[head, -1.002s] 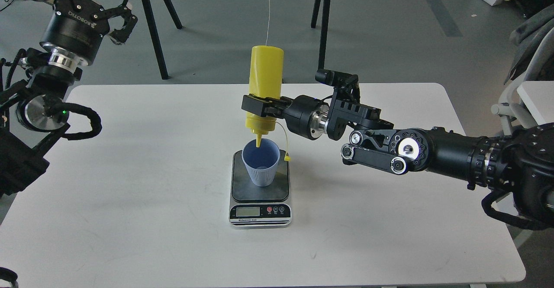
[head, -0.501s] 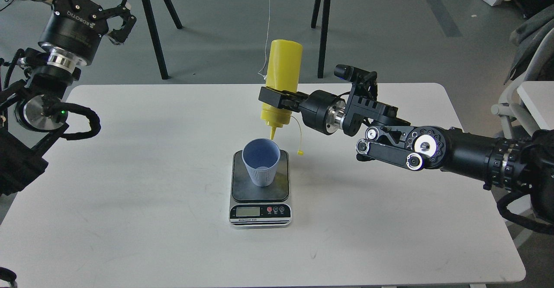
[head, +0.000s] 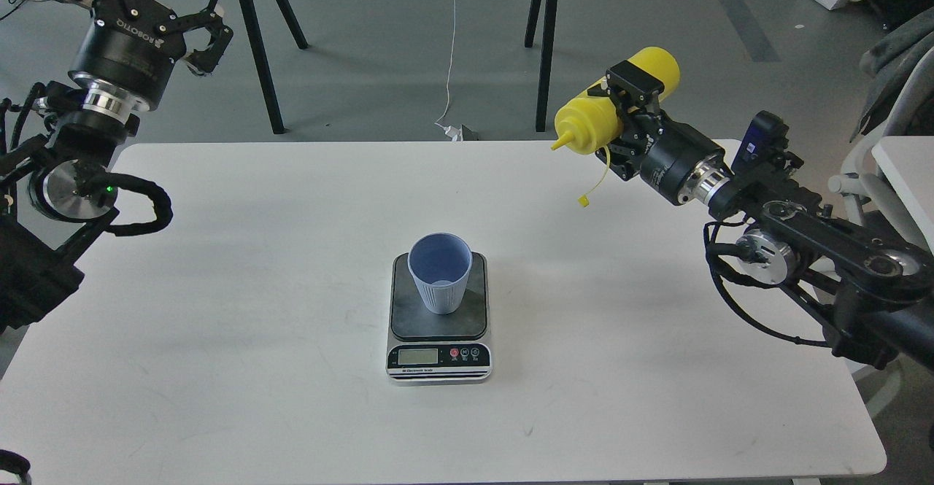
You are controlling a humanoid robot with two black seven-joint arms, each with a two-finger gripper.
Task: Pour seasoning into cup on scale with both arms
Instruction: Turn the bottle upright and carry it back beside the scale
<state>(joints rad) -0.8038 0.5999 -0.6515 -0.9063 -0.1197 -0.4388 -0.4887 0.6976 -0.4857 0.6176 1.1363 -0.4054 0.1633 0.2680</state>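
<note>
Nearest to the camera, the scale (head: 438,317) sits on the white counter (head: 219,368), with its display and buttons facing the robot. The light-blue cup (head: 439,281) stands upright on the dark weighing plate, a little toward the back of it. I cannot see from here if there is seasoning inside, and the display is too small to read.

Farther back and to the right, the right hand (head: 620,117) is closed around the yellow seasoning bottle (head: 609,108), gripping its body. One second ago this bottle was upside down directly over the cup, with the nozzle in the cup mouth. Half a second ago it was already lifted and tilted away. Now it is carried well apart from the cup, above the far right part of the counter. I judge this means the pouring step is finished and the arm is taking the bottle away, probably to put it down.

The long axis of the bottle is now nearly horizontal, running from upper right to lower left. The nozzle points left and slightly down, and the base points away to the right. The small cap (head: 584,200) hangs loose below on its tether.

Farthest, at the upper left, the left hand (head: 208,29) is raised with fingers spread apart and holds nothing. It has not moved in this last second.
</note>
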